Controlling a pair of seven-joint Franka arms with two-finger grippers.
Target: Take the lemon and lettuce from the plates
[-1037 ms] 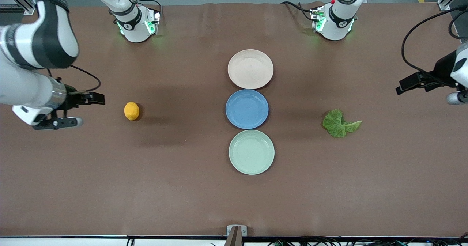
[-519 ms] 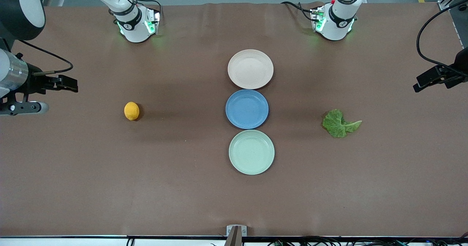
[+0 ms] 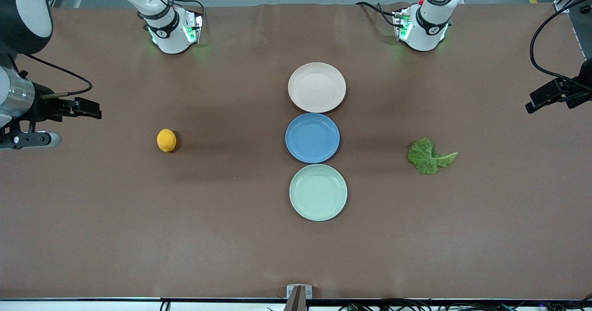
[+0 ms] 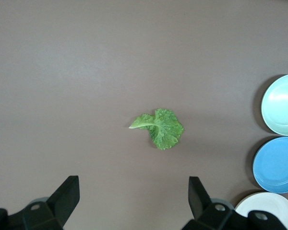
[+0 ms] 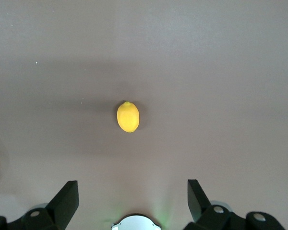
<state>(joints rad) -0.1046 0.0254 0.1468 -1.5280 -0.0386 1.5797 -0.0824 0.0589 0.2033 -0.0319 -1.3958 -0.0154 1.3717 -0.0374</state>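
On the brown table (image 3: 138, 232) we see lemon (image 3: 166, 140) and lettuce (image 3: 430, 155) lying apart from the plates (image 3: 317, 87), while the left gripper (image 4: 133, 203) and right gripper (image 5: 132, 201) gape wide.

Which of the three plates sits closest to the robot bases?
The beige-pink plate, farthest from the front camera; the blue plate comes next, then the mint green plate.

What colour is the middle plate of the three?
Blue; the middle plate shows best in the front view.

Both arms (image 3: 27, 112) withdrawn toward table ends.
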